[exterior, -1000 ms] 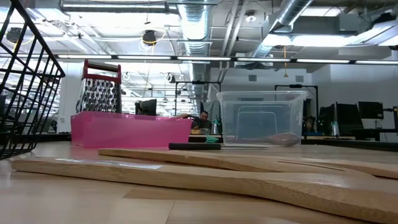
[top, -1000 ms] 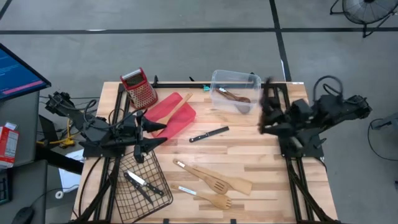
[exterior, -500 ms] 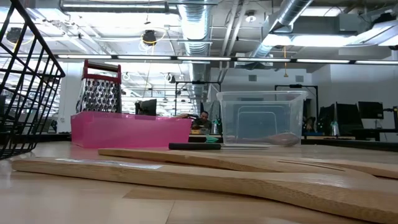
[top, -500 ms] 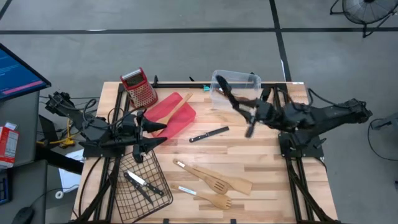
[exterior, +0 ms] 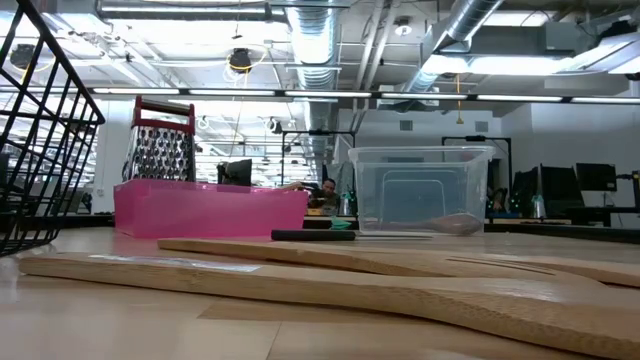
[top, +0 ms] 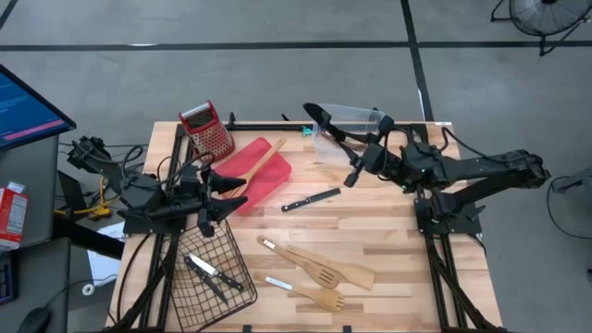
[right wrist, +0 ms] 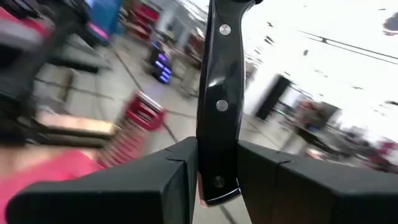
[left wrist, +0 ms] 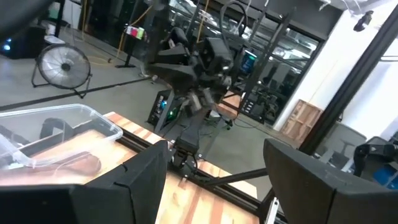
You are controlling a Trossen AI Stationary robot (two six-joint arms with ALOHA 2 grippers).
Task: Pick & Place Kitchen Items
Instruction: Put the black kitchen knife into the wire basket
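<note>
Over the clear plastic bin (top: 350, 132), right gripper (right wrist: 217, 163) clamped on black-handled knife (right wrist: 219, 93), liable to slip from so low a hold; left gripper (left wrist: 214, 174) parted, waiting.

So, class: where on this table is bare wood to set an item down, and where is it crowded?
Free: the stretch right of the loose knife, up to the clear bin. Crowded: around the red tray, grater, wire basket and the wooden turners.

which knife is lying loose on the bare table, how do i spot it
Start at the red tray near the table's back edge. Just to its right lies a black-handled knife, alone on bare wood. The others sit in the wire basket or the right gripper.
</note>
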